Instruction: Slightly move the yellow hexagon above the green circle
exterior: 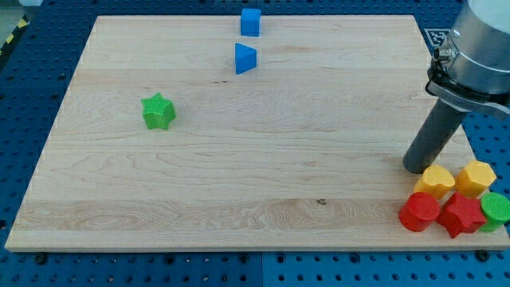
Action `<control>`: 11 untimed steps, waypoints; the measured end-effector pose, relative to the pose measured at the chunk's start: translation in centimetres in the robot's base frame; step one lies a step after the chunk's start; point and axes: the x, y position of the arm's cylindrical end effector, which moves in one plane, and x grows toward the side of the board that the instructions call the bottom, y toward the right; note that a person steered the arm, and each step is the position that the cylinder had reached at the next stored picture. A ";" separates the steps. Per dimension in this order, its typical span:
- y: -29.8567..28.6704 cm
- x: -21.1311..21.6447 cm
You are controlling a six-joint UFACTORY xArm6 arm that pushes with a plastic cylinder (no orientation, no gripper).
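The yellow hexagon point(476, 177) sits at the view's lower right, just above the green circle point(496, 209), which lies at the board's right edge. A yellow heart-like block point(436, 181) is to the hexagon's left. My tip point(414, 168) rests on the board just left of and slightly above the yellow heart-like block, some way left of the hexagon. The dark rod slants up to the view's right.
A red circle point(419, 212) and a red star point(461, 214) lie below the yellow blocks. A green star point(158, 111) is at the left. A blue cube point(251, 22) and a blue triangle point(245, 59) are at the top. The wooden board point(239, 159) ends near the cluster.
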 end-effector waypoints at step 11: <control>-2.5 -3.4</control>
